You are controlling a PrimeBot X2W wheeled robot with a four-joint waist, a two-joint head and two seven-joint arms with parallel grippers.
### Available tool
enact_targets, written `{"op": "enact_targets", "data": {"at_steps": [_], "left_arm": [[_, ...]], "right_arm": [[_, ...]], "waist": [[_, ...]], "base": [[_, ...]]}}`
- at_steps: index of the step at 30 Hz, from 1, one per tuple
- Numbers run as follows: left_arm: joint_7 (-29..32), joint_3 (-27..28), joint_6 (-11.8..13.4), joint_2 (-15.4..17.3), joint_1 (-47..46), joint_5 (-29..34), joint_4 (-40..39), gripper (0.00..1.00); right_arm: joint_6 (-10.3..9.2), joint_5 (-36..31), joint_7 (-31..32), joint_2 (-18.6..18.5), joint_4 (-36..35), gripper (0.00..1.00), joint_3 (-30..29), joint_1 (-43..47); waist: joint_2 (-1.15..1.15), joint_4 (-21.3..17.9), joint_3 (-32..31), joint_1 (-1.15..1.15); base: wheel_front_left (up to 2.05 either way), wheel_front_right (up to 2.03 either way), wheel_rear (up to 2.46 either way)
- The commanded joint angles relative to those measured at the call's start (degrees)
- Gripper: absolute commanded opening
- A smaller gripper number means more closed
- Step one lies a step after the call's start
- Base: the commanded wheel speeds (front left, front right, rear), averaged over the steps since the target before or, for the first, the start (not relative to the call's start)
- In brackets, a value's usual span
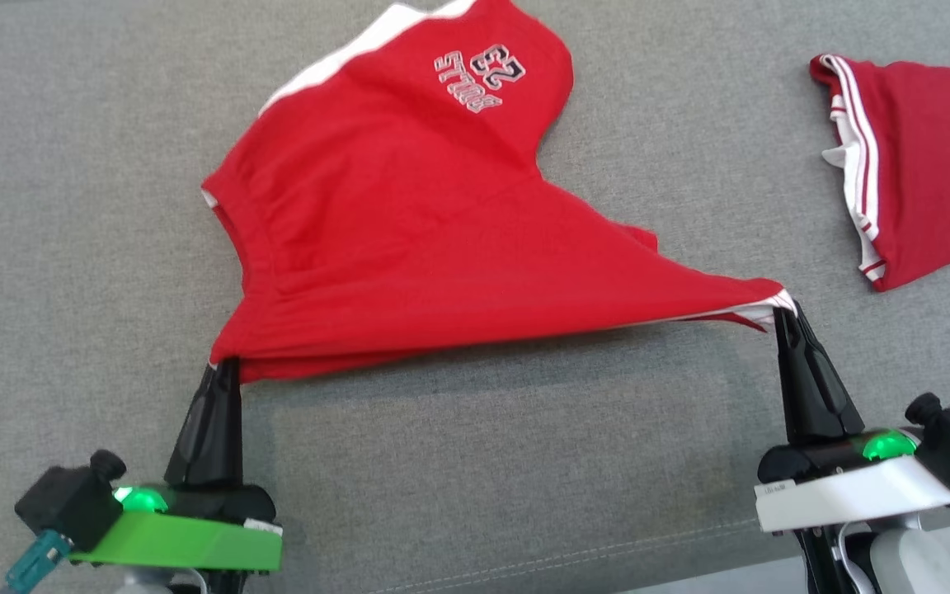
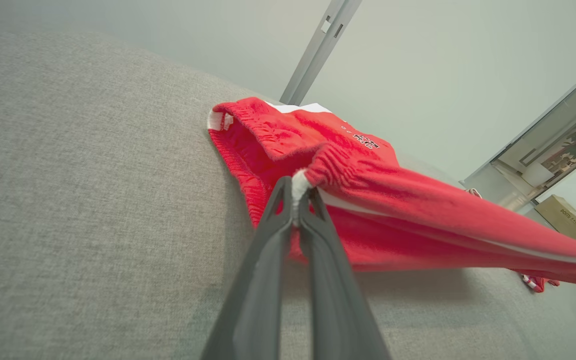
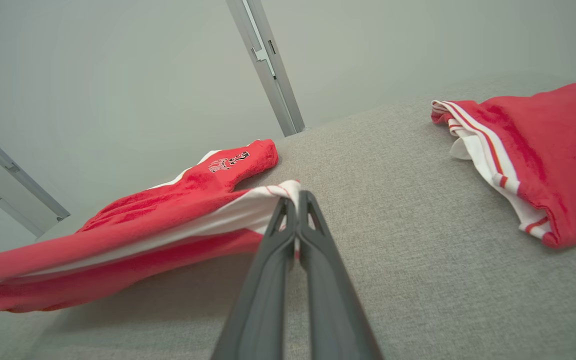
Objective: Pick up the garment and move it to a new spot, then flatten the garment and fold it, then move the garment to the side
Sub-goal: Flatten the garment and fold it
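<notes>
We're working on a big grey upholstered surface (image 1: 71, 247) that runs right across the head view.

Biggest thing on it is the garment (image 1: 409, 231), a pair of red shorts. The near edge is lifted and stretched side to side, and there's a shadow on the grey under it. The rest trails away from us up the head view and rests on the surface.

Off to the right, well apart, is a second red garment (image 1: 928, 165) with white stripes. We're not touching that one.

Next, the grippers. The left gripper (image 1: 228, 367) is pinched tight on the bunched near-left corner of the shorts. The right gripper (image 1: 784, 318) is clamped just as tight on the near-right corner, which is pulled out into a thin point with white trim showing.

So the relation that matters is this: the held edge is the line between the two jaws, and all the cloth lies beyond it, away from the robot. The bulk sits closer to the left side, so the right arm has the longer, tauter stretch. Our guess is any drag or lay-down has to keep both arms moving together, or the edge goes slack or skews.

Smallest bit is the printed number and lettering (image 1: 482, 76) on the far leg, upside down from where we sit.
</notes>
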Motion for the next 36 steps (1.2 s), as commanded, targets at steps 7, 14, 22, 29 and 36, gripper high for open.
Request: {"op": "enact_targets", "data": {"at_steps": [7, 14, 22, 29, 36], "left_arm": [[-0.3, 3.2, -1.2, -4.2, 8.2, 2.8, -1.6, 0.00], [-0.3, 1.8, -1.5, -5.2, 12.8, 4.3, -4.2, 0.00], [-0.2, -0.6, -1.6, -3.3, 17.0, 2.9, -6.3, 0.00], [-0.1, -5.7, -1.6, -2.7, 15.1, 0.7, -4.2, 0.00], [1.1, -10.1, -1.6, -3.2, 10.8, -3.2, -1.3, 0.00]], "right_arm": [[-0.27, -0.9, -0.3, 0.5, -2.4, 0.00, -1.8, 6.9], [-0.25, -1.5, 0.1, 0.5, -4.6, 0.00, -1.3, 11.2], [-0.21, -2.3, 2.4, 0.4, -8.0, 0.00, -1.9, 13.8], [-0.20, -1.7, 3.8, -0.5, -5.3, 0.00, -1.8, 11.9], [-0.19, -1.5, 4.4, -1.8, 0.3, 0.00, -1.8, 7.4]], "waist": [[0.00, 0.1, -10.4, 0.00], [0.00, 0.4, -13.3, 0.00], [0.00, 0.8, -14.5, 0.00], [0.00, 2.1, -14.6, 0.00], [0.00, 4.7, -13.4, 0.00]], "base": [[0.00, 0.00, 0.00], [0.00, 0.00, 0.00], [0.00, 0.00, 0.00], [0.00, 0.00, 0.00], [0.00, 0.00, 0.00]]}}
